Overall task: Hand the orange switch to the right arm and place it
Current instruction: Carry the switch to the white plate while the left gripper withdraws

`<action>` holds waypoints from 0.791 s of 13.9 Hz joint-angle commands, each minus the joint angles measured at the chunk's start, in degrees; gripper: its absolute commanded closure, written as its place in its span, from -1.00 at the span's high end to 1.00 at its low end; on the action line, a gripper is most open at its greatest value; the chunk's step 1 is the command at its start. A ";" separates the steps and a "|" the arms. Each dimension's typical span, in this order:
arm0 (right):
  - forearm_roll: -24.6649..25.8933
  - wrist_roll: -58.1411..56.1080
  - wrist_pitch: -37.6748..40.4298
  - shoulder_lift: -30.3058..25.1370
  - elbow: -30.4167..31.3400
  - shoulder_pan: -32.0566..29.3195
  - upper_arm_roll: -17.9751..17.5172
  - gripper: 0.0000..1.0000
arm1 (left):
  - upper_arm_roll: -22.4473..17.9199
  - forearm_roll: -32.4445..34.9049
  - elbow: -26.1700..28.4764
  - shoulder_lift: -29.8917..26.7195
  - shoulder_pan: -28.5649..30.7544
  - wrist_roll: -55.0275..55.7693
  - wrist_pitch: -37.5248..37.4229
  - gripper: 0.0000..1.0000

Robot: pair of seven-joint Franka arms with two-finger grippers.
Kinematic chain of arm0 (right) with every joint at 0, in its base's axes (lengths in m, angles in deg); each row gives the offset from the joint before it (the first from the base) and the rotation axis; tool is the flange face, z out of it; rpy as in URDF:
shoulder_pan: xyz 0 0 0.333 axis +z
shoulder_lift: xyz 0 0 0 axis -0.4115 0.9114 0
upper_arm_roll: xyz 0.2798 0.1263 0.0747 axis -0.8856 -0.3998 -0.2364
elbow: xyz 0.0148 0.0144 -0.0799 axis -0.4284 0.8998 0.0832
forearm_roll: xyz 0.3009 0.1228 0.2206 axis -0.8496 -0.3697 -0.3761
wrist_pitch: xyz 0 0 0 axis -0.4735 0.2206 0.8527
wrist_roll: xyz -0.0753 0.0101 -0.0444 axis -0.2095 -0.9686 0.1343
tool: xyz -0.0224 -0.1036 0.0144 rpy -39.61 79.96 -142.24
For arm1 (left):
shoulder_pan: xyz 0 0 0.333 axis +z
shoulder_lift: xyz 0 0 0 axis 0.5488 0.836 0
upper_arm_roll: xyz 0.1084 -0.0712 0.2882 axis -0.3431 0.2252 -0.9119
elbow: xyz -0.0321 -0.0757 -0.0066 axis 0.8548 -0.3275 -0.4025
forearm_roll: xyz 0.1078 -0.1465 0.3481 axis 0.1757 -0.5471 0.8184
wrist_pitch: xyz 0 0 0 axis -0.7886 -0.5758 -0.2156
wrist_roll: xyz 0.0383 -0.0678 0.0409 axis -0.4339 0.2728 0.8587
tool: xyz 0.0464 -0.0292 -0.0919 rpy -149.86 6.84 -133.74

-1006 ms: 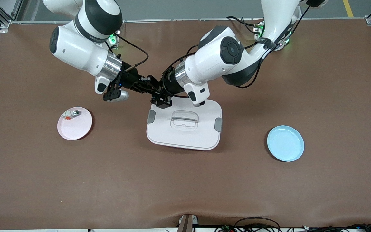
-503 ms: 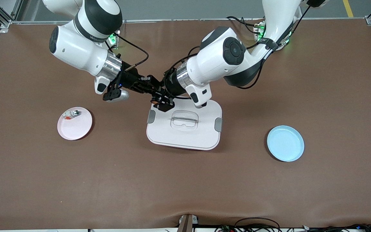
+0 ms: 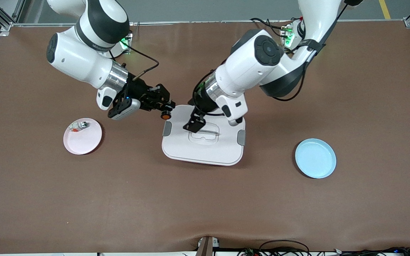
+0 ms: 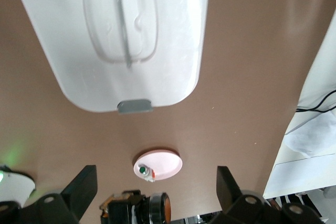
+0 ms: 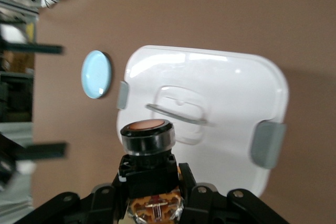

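Note:
The orange switch (image 3: 165,115), black with a round orange cap, sits between the fingers of my right gripper (image 3: 162,106), which is shut on it in the air over the brown table beside the white lid's corner. In the right wrist view the switch (image 5: 147,139) stands upright between the fingers, cap up. My left gripper (image 3: 194,124) is open and empty over the white lid (image 3: 222,149). In the left wrist view its fingers (image 4: 81,190) stand wide apart, and the switch (image 4: 157,209) shows farther off in the right gripper.
A pink plate (image 3: 87,142) with a small silver-and-clear part (image 3: 78,126) lies toward the right arm's end. A blue plate (image 3: 315,158) lies toward the left arm's end. The white lid has grey clips and a clear handle (image 3: 205,133).
My left gripper has let go of the switch, opened and drawn away over the lid. My right gripper has pulled back a little with the switch in it.

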 commanded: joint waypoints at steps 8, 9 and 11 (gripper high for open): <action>24.60 -36.12 11.15 -0.01 -0.10 -13.10 -0.28 -1.00 | -0.26 10.75 0.40 -6.64 12.36 -34.05 -16.40 1.00; 26.71 -41.11 10.98 0.08 0.25 -14.59 -0.28 -1.00 | -0.26 11.02 0.66 -8.05 14.55 -39.84 -17.81 1.00; 29.53 -50.78 10.89 0.25 0.87 -17.23 -0.28 -1.00 | -0.44 11.11 0.93 -9.29 18.42 -48.39 -22.89 1.00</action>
